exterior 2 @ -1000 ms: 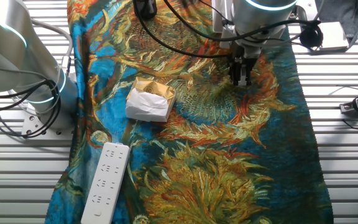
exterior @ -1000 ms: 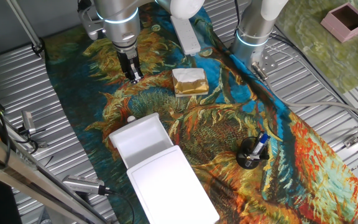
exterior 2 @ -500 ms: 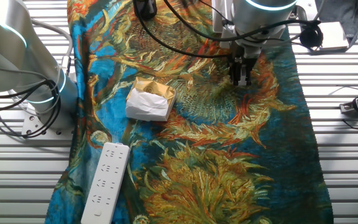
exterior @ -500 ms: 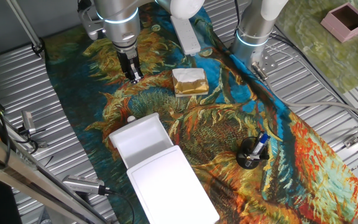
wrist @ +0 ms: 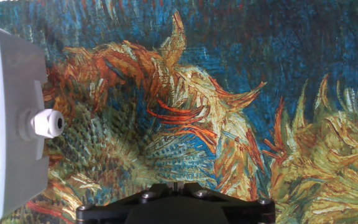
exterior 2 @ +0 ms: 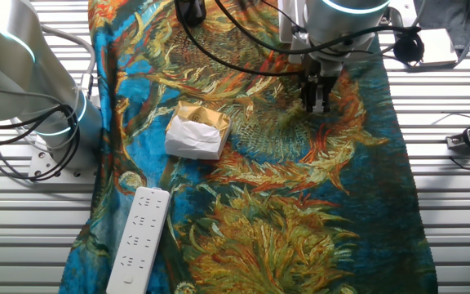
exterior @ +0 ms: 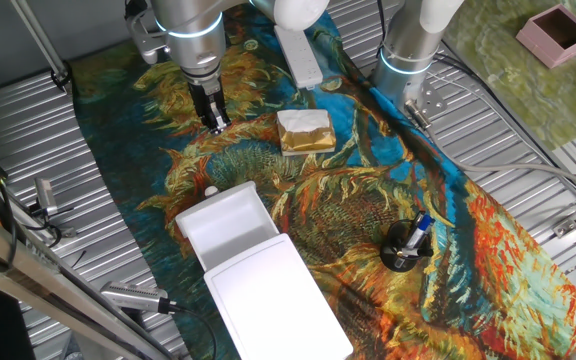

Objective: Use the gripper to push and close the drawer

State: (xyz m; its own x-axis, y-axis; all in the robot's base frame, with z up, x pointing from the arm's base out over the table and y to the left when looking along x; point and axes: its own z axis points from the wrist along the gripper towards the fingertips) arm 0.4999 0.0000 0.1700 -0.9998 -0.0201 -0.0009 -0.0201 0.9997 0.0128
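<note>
The drawer [exterior: 224, 224] is a shallow white tray, pulled out of its flat white box [exterior: 278, 298], with its small round knob [exterior: 210, 190] facing the far side. My gripper [exterior: 215, 126] is shut and empty. It hangs over the sunflower cloth, a short way beyond the knob and apart from the drawer. In the other fixed view the gripper [exterior 2: 315, 104] points down at the cloth and the drawer is partly in view behind the arm. In the hand view the drawer front [wrist: 11, 93] and knob [wrist: 48, 123] are at the left edge, and the gripper [wrist: 176, 184] is at the bottom.
A white-and-gold block [exterior: 305, 131] lies right of the gripper, also shown in the other fixed view [exterior 2: 197, 132]. A long power strip [exterior: 301, 55] lies at the far side. A second arm's column [exterior: 408, 50] stands at the back right. A black pen holder [exterior: 404, 246] stands right of the box.
</note>
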